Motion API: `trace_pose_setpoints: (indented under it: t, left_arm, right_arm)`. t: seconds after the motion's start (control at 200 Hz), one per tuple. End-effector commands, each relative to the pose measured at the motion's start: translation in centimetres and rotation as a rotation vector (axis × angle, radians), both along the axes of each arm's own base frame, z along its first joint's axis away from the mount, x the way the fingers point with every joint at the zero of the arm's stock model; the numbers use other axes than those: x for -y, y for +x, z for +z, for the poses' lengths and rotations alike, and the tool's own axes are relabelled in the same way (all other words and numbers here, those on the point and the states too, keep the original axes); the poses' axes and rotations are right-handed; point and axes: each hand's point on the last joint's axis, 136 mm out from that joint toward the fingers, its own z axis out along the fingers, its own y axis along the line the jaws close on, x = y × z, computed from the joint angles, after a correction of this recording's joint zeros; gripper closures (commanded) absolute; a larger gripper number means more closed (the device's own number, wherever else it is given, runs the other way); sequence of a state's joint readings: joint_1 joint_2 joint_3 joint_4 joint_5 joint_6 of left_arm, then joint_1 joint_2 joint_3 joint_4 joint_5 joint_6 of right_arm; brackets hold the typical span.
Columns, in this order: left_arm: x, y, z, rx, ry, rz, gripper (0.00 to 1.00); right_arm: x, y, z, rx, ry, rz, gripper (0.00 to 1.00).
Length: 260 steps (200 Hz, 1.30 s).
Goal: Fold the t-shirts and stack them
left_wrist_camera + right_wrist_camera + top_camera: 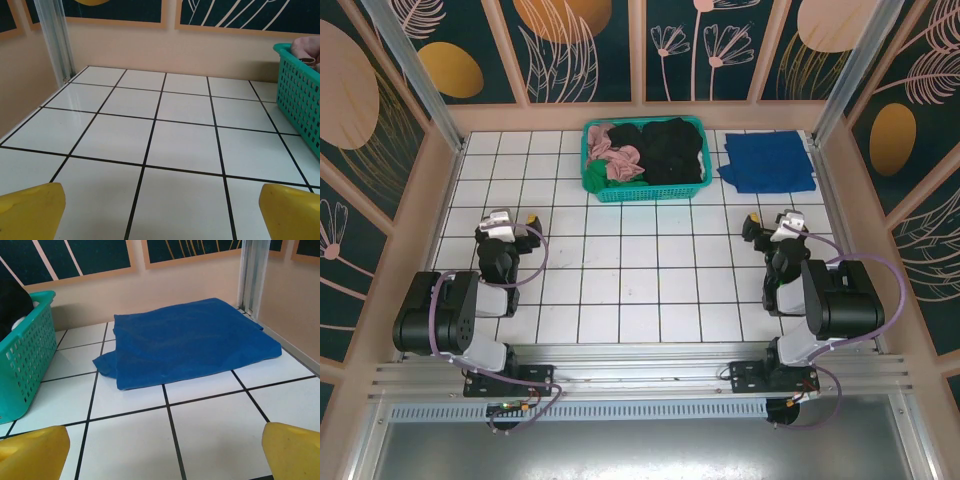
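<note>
Top view: black cloth t-shirt (670, 150) heaped in teal plastic mesh basket (645, 193). R wrist: folded royal-blue cloth t-shirt (190, 340) flat on white tiled table (215, 425), beside basket. L gripper (160, 210), R gripper (162, 450): jaws wide apart, empty.

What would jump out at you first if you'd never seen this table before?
The teal mesh basket stands out at the far middle of the white tiled table, heaped with a black garment and pink cloth. Right of it, near the far right corner, lies a folded royal-blue t-shirt. Nearer the front, the left gripper and right gripper sit open, holding nothing.
</note>
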State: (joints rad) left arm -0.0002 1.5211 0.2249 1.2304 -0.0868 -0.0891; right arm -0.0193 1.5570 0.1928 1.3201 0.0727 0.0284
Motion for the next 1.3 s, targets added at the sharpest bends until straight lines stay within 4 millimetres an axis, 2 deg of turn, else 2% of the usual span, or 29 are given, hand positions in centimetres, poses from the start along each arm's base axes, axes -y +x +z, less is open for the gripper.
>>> trace_pose_setpoints:
  t: [0.0,0.435,0.771,0.891,0.956,1.001,1.051,1.111,1.136,1.166,1.216,1.251,1.296]
  left_arm:
    - [-0.1,0.5,1.4,0.047,0.011,-0.003,0.01]
    - [-0.1,0.5,1.5,0.050,0.012,-0.001,0.01]
    - [-0.1,0.4,1.5,0.053,0.013,-0.001,0.01]
    - [1.8,0.8,3.2,0.044,0.042,-0.120,0.01]
    - [1.3,1.7,4.9,0.010,0.027,-0.085,0.01]
    - [0.6,2.0,6.9,0.021,-0.011,-0.039,0.01]
    - [-0.2,1.8,9.0,0.030,-0.077,0.019,0.01]
    - [-0.7,1.3,11.2,0.040,-0.177,0.060,0.01]
    - [-0.9,1.0,11.8,0.038,-0.228,0.081,0.01]
    - [-1.3,0.6,11.9,0.013,-0.302,0.123,0.01]
    - [-2.1,-0.4,10.6,-0.073,-0.390,0.204,0.01]
    - [-1.7,-0.6,10.2,-0.099,-0.395,0.189,0.01]
    - [-0.6,-0.5,9.5,-0.134,-0.396,0.124,0.01]
  right_arm:
    - [-0.2,0.5,0.9,0.032,0.000,0.021,0.01]
    - [-0.6,0.6,0.9,0.029,-0.005,0.037,0.01]
    - [0.1,0.4,1.0,0.034,0.005,-0.002,0.01]
    - [1.2,0.2,2.5,0.043,0.012,-0.073,0.01]
    - [0.9,0.3,4.9,0.052,0.009,-0.069,0.01]
    - [1.1,0.3,6.8,0.070,0.081,-0.087,0.01]
    - [2.2,-0.1,8.5,0.094,0.253,-0.165,0.01]
    - [3.3,-0.7,7.8,0.041,0.554,-0.234,0.01]
    - [3.3,-0.9,7.7,0.048,0.662,-0.206,0.01]
    - [1.7,-1.1,8.4,0.087,0.753,-0.048,0.01]
    - [-0.6,-2.7,10.2,0.218,0.838,0.178,0.01]
    - [-1.5,-2.8,9.9,0.208,0.913,0.218,0.01]
    - [-3.2,-1.3,8.5,0.079,0.939,0.227,0.01]
